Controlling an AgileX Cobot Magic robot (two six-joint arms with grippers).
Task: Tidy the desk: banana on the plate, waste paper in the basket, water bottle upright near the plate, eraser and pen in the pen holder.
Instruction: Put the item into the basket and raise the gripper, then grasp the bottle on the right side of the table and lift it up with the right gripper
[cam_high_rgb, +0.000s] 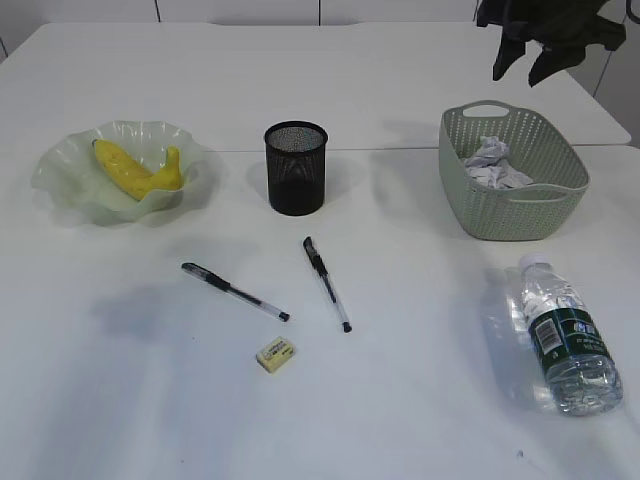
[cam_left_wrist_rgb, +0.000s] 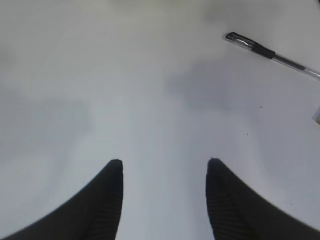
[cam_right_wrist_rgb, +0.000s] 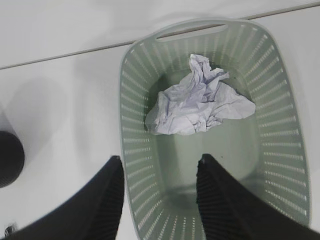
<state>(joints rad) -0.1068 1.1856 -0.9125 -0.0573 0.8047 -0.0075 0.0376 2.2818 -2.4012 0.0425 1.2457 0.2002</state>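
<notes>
— So what's left to handle?

— Mostly the water bottle (cam_high_rgb: 563, 339), lying on its side at about five o'clock from the basket (cam_high_rgb: 515, 210). It looks light, smooth, likely to roll; I'd grip mid-body, across the label.

— And the claws?

— Right gripper (cam_right_wrist_rgb: 159, 172) hangs partly open over the basket, empty, waste paper (cam_right_wrist_rgb: 197, 100) already inside. Left gripper (cam_left_wrist_rgb: 165, 172) is partly open too, holding nothing, a pen (cam_left_wrist_rgb: 272, 54) at its two o'clock.

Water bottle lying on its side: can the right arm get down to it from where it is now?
Probably yes. The right gripper hangs open over the basket, holding nothing, and the water bottle lies in the open just in front of the basket with nothing on or against it.
</notes>
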